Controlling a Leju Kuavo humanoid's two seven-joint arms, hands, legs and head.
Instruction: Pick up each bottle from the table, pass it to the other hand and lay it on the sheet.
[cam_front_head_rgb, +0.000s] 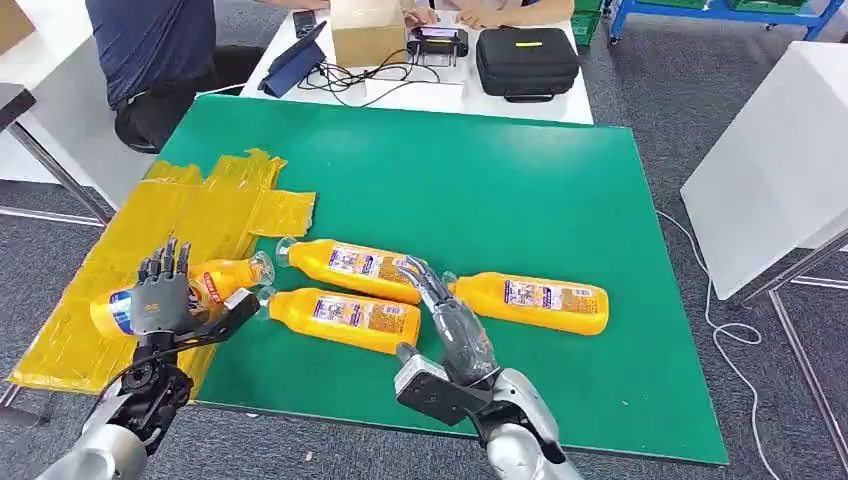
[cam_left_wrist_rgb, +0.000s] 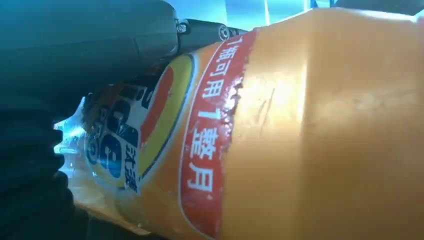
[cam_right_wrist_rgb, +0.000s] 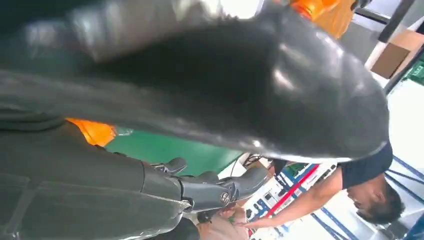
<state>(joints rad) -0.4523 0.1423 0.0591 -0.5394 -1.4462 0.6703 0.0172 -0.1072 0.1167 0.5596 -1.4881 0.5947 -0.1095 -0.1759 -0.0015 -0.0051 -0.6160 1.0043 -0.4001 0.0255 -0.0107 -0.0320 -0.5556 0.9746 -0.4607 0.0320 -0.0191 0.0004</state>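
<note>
Four orange bottles with printed labels lie on their sides. One bottle (cam_front_head_rgb: 215, 283) rests on the yellow sheet (cam_front_head_rgb: 190, 205) at the left edge of the green mat (cam_front_head_rgb: 500, 180). My left hand (cam_front_head_rgb: 160, 292) hovers right over it, fingers straight and thumb spread, gripping nothing; in the left wrist view that bottle (cam_left_wrist_rgb: 280, 135) looms very close. Two bottles (cam_front_head_rgb: 352, 266) (cam_front_head_rgb: 343, 320) lie mid-mat and a fourth (cam_front_head_rgb: 535, 303) to the right. My right hand (cam_front_head_rgb: 450, 318) is open, its fingers stretched forward between the middle bottles and the right one.
A white table (cam_front_head_rgb: 420, 95) behind the mat carries a black case (cam_front_head_rgb: 527, 60), a cardboard box (cam_front_head_rgb: 368, 38), a tablet and cables. A person (cam_front_head_rgb: 160, 50) sits at the far left. Another white table (cam_front_head_rgb: 780, 170) stands to the right.
</note>
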